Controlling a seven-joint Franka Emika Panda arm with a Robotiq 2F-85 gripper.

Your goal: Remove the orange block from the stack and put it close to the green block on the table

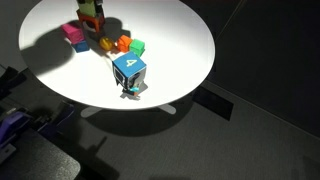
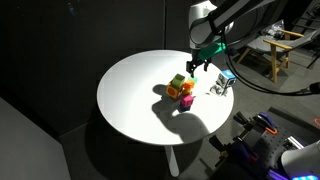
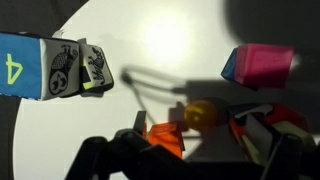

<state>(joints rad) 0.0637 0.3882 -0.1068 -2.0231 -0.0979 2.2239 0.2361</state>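
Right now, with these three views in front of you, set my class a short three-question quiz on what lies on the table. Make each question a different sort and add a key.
1. True or false: the blue numbered cube shows the number 7.
2. Pick one. In an exterior view, the orange block sits: A) on top of the blue numbered cube; B) on the table right beside the green block; C) on top of the green block.
3. Fill the gap: the white table top is ____ in shape.

Key: 1 false (it shows a 4); 2 B; 3 round.
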